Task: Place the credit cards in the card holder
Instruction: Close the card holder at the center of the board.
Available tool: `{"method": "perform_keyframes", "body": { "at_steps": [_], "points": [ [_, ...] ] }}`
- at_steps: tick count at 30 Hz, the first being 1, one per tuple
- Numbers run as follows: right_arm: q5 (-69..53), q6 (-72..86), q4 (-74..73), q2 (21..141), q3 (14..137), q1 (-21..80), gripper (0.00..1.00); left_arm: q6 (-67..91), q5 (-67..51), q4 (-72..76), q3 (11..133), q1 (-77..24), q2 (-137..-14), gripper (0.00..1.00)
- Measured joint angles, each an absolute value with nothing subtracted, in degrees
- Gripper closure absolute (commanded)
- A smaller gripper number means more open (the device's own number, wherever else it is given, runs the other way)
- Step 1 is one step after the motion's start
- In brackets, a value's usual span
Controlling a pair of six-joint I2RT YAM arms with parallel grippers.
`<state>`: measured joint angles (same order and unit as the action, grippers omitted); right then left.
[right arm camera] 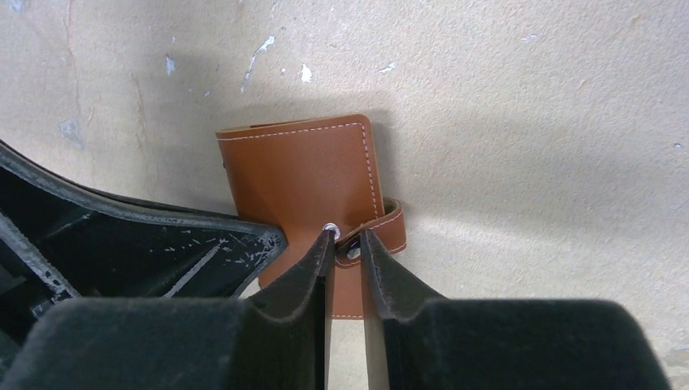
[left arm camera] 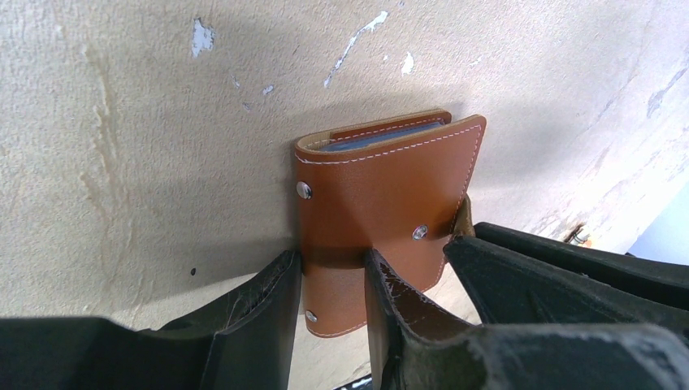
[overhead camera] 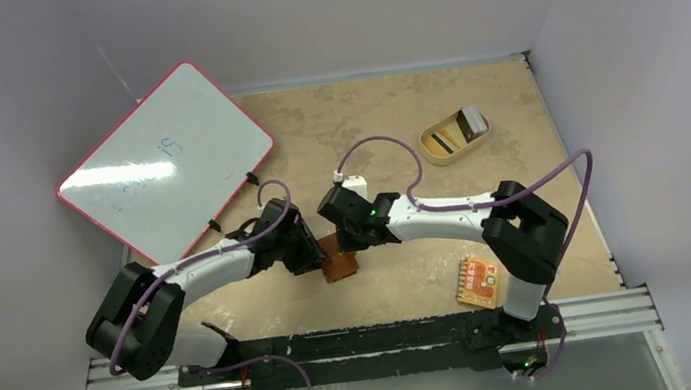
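The brown leather card holder (overhead camera: 341, 266) is folded shut between the two grippers at the table's middle front. My left gripper (overhead camera: 312, 253) is part open at its lower edge, and in the left wrist view (left arm camera: 329, 262) the card holder (left arm camera: 382, 179) sits between both fingers. My right gripper (overhead camera: 357, 238) is shut on the snap tab (right arm camera: 388, 227), pinching it by the snap of the card holder (right arm camera: 301, 171) in the right wrist view (right arm camera: 347, 240). Bluish pocket edges show at the card holder's top. A dark credit card (overhead camera: 442, 142) lies in the tan dish.
The tan oval dish (overhead camera: 430, 150) stands at the back right and also holds a pale piece (overhead camera: 474, 121). An orange-red patterned notebook (overhead camera: 477, 282) lies front right. A pink-framed whiteboard (overhead camera: 166, 163) leans at the back left. White walls close in on the table's sides.
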<state>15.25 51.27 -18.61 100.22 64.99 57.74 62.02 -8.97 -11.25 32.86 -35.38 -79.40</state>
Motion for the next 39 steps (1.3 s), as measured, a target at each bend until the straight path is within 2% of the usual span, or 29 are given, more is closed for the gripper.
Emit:
{"method": "perform_keyframes", "body": {
  "at_steps": [9, 30, 39],
  "points": [
    [13.6, 51.2, -16.4, 99.4, 63.3, 57.9, 0.91, 62.0, -9.0, -11.2, 32.8, -35.4, -79.4, 0.66],
    [9.2, 51.4, -11.5, 99.3, 60.1, 58.1, 0.88, 62.0, -9.0, -11.0, 32.6, -35.4, -79.3, 0.66],
    [8.8, 51.0, -12.2, 97.1, 60.1, 58.1, 0.81, 62.0, -9.0, -10.9, 32.6, -35.4, -79.3, 0.66]
  ]
}}
